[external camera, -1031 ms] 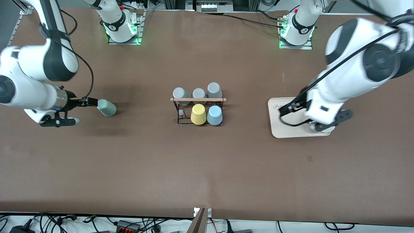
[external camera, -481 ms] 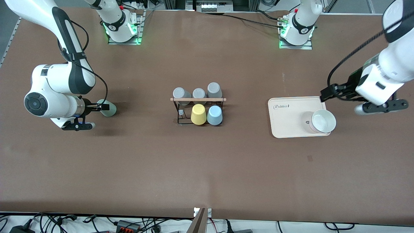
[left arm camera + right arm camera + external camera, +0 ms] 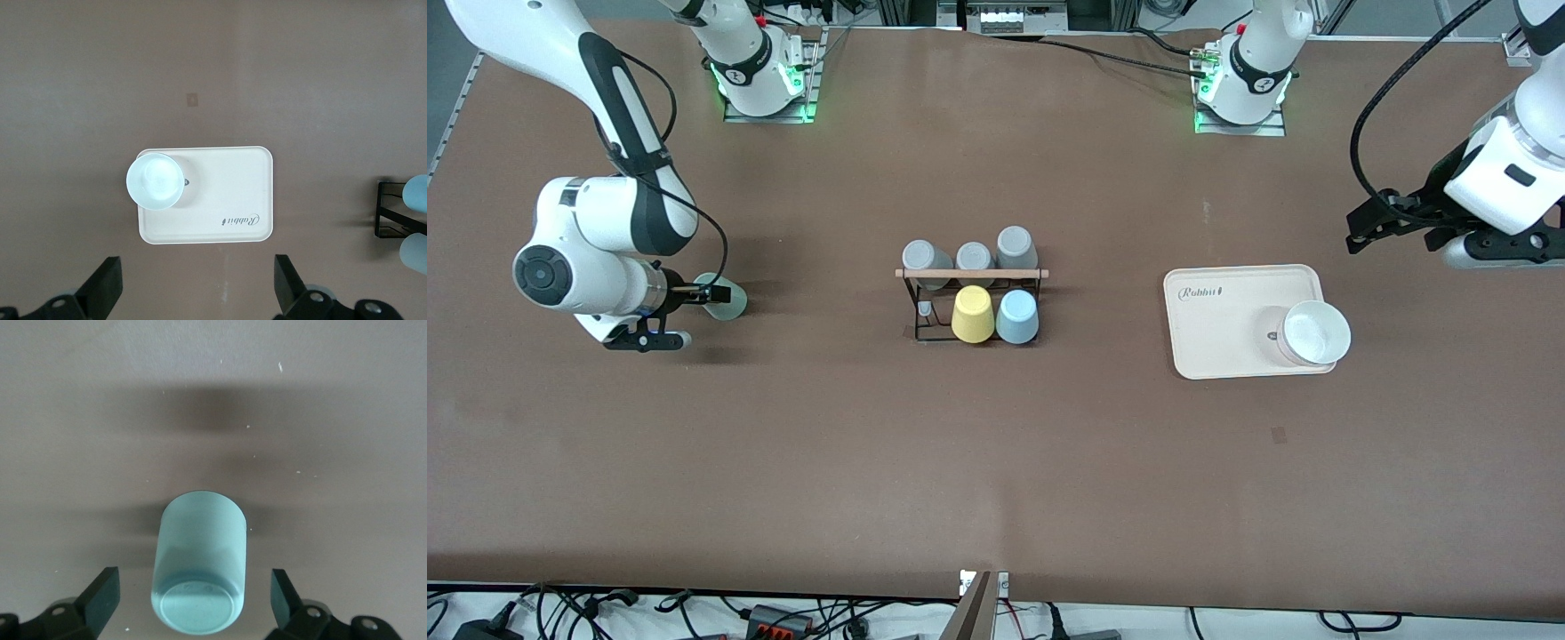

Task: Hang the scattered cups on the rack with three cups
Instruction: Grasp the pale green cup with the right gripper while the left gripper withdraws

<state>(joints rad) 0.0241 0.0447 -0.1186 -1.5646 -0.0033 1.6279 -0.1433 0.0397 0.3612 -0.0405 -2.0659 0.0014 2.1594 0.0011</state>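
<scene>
The pale mint green cup (image 3: 725,299) stands upside down toward the right arm's end of the table. In the right wrist view the cup (image 3: 200,567) shows its base. My right gripper (image 3: 698,292) is open, its fingers (image 3: 105,587) on either side of the cup's base end without touching it. The light blue cup (image 3: 1016,316) sits upside down on the black wire rack (image 3: 934,329), beside the yellow cup (image 3: 972,313). My left gripper (image 3: 1371,228) is open and empty, over bare table beside the cream tray (image 3: 1218,320).
Three grey cups (image 3: 974,258) stand on the rack's row farther from the front camera, under the wooden rod (image 3: 971,274). A white bowl (image 3: 1313,333) sits on the tray; both show in the left wrist view (image 3: 155,180).
My left gripper has risen off the tray, leaving the white bowl there, and moved toward the left arm's end. My right gripper has come down around the mint cup's base.
</scene>
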